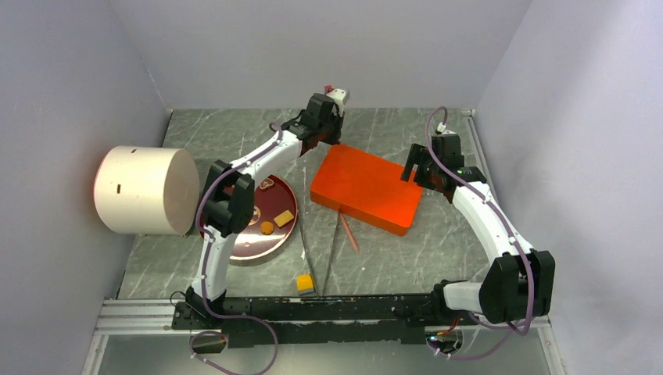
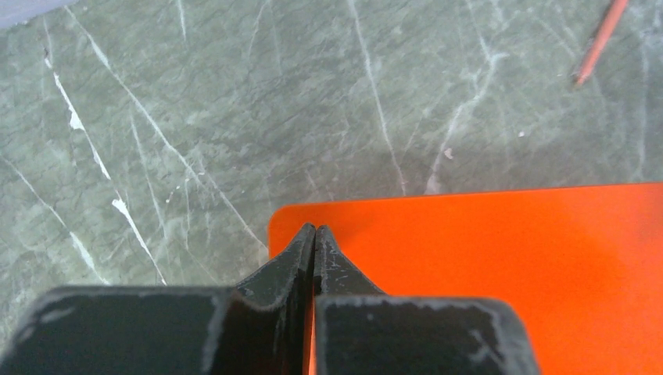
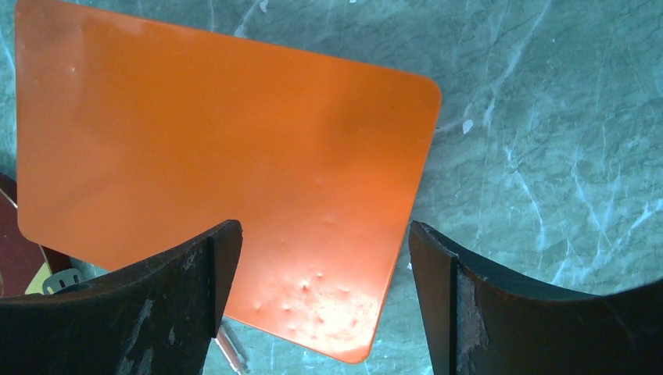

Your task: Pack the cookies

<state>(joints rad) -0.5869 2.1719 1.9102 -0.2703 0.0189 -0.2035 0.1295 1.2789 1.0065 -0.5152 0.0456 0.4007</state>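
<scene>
At least four cookies lie on a dark red plate (image 1: 242,248), among them a pink heart (image 1: 266,184), an orange square (image 1: 284,218) and an orange round one (image 1: 266,228). A closed flat orange box (image 1: 367,187) lies at the table's middle. My left gripper (image 1: 332,141) is shut, and its tips (image 2: 314,230) are over the far left corner of the box (image 2: 508,258). My right gripper (image 1: 413,168) is open and empty. It hovers (image 3: 324,234) above the box's right corner (image 3: 195,133).
A big white cylinder (image 1: 145,190) lies on its side at the left, beside the plate. A yellow-orange cube (image 1: 305,282) sits near the front rail. A thin pink stick (image 1: 348,232) and thin dark rods (image 1: 303,242) lie in front of the box. Walls close in on three sides.
</scene>
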